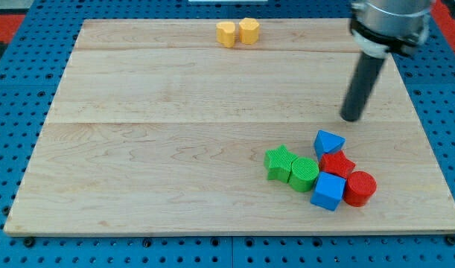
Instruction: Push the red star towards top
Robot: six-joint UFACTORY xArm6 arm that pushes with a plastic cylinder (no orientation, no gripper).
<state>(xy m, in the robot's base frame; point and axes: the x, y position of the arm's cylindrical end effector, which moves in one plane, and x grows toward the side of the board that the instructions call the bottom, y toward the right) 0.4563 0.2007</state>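
Observation:
The red star [336, 164] lies at the lower right of the wooden board [175, 112], packed in a cluster. A blue triangular block [328, 141] touches it above, a blue cube [328, 190] below, a red cylinder [360, 187] at its lower right and a green cylinder [304, 174] to its left. My tip [351, 117] stands on the board above the cluster, a short gap above and right of the blue triangular block, touching no block.
A green star [280, 162] sits left of the green cylinder. Two yellow blocks [237, 33] stand side by side at the board's top edge. The board's right edge runs close to the cluster. Blue pegboard surrounds the board.

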